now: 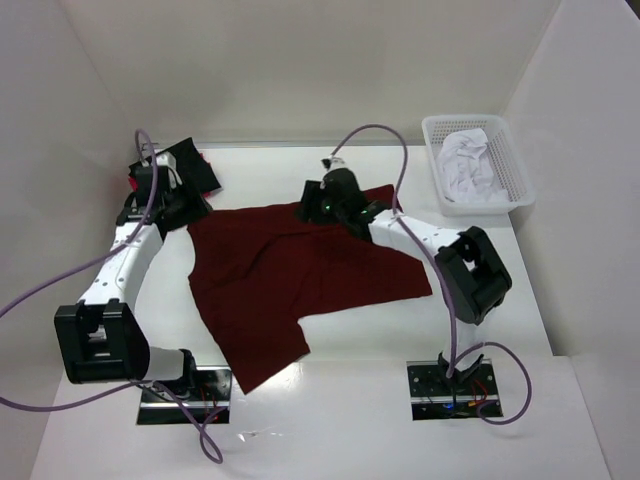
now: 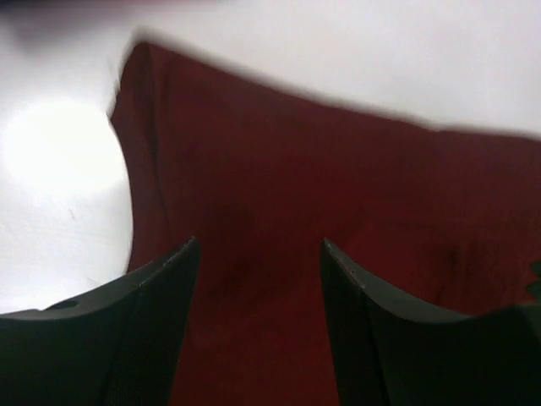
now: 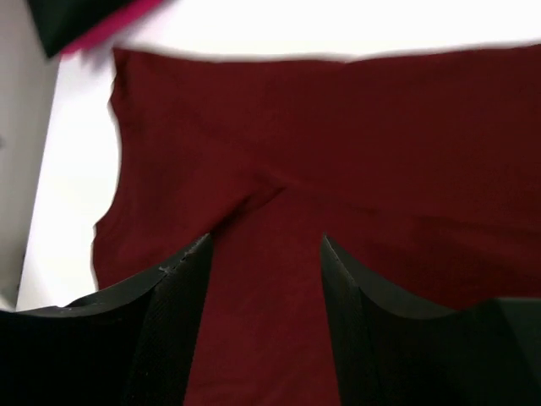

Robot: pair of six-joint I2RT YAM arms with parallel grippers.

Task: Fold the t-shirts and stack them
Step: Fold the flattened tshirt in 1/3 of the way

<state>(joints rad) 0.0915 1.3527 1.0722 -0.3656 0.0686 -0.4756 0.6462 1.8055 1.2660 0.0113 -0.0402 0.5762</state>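
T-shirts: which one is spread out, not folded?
The large dark maroon cloth t-shirt, open mid-table; the black shirt and pink shirt sit folded far left.

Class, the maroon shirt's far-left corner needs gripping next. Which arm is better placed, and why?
Probably left. The left gripper hangs open right at that corner of the maroon shirt. The right gripper, also open, sits over the middle of the far edge, farther from the corner.

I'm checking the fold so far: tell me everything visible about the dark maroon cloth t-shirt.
The dark maroon cloth t-shirt lies unevenly spread on the white table, creased, one layer folded over, a flap reaching toward the near edge. The open left hand and open right hand sit over its far edge; contact cannot be told.
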